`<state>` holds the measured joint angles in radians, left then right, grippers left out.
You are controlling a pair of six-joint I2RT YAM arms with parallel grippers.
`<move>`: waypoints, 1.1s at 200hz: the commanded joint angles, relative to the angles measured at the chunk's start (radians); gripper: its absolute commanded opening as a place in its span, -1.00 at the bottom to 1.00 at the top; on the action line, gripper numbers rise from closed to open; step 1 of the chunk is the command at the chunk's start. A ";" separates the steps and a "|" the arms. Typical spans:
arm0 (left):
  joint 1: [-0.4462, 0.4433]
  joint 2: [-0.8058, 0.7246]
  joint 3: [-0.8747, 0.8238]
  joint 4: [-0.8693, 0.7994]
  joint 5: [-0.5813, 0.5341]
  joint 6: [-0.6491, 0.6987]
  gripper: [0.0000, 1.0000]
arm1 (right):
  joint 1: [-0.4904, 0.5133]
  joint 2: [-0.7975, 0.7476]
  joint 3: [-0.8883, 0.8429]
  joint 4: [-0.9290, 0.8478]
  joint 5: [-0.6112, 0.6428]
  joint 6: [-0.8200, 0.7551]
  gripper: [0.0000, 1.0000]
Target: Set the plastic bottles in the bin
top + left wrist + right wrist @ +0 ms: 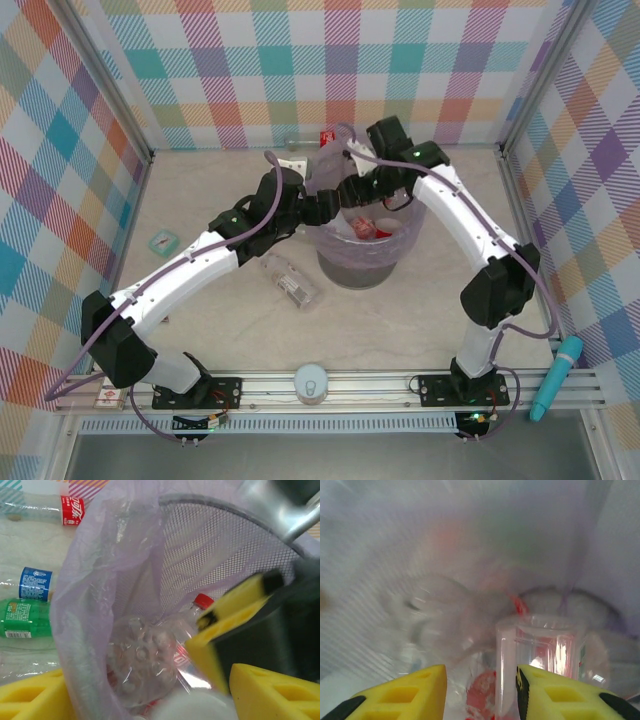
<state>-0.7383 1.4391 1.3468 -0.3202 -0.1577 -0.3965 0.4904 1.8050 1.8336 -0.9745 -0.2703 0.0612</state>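
Now, the right end effector (480, 680) is held down in the mouth of the bin (225, 545). Its yellow fingers (400, 700) are set partly apart, and nothing is seen to be pinched between them. A transparent bottle (540, 650) is seen just beyond one pad, though contact cannot be judged through the blur.

The left end effector (147, 685) is spread wide at the bin's left side. The lavender bag (95, 580) lining the grey mesh wall is seen rising between its fingers. A blurred white shape (192, 707) low between them cannot be identified.

Within the bag, a crumpled clear bottle (142, 655) and a red-capped bottle (202, 601) are piled at the bottom. Outside the bin, three bottles are laid on their sides on the table (430, 320): a red-labelled bottle (72, 510), a blue-labelled bottle (35, 584) and a green bottle (22, 621). The last two are laid side by side.

From above, a clear bottle (290, 280) is seen lying just left of the bin's base, near the left arm. A small teal packet (162, 241) is placed well apart, further to the left.
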 commanded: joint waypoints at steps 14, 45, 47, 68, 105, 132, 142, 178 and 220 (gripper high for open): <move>-0.010 0.008 0.011 0.025 0.002 -0.005 0.48 | -0.004 -0.045 -0.064 0.074 -0.013 0.032 -0.16; -0.009 0.004 0.005 0.027 -0.014 -0.008 0.47 | -0.035 -0.115 0.037 0.044 0.038 0.024 -0.08; -0.010 0.006 0.005 0.028 -0.014 -0.008 0.47 | -0.037 -0.120 0.046 0.040 0.043 0.022 -0.07; -0.010 0.014 0.005 0.033 -0.006 -0.014 0.47 | -0.066 -0.182 0.113 -0.004 0.087 0.011 0.04; -0.014 0.054 0.010 0.086 0.034 -0.031 0.47 | -0.108 -0.309 0.082 -0.034 0.171 0.006 0.17; -0.027 0.104 0.037 0.098 0.059 -0.035 0.47 | -0.181 -0.385 0.037 -0.058 0.218 0.010 0.18; -0.035 0.127 0.048 0.107 0.069 -0.037 0.47 | -0.206 -0.412 0.019 -0.064 0.220 0.012 0.19; -0.074 0.235 0.118 0.152 0.103 -0.053 0.47 | -0.230 -0.506 -0.024 -0.054 0.174 0.026 0.22; -0.120 0.374 0.257 0.200 0.158 -0.057 0.59 | -0.230 -0.574 -0.073 -0.010 0.096 0.043 0.22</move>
<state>-0.8173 1.7363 1.5326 -0.1520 -0.0807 -0.4541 0.2581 1.2819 1.7855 -1.0153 -0.1131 0.0856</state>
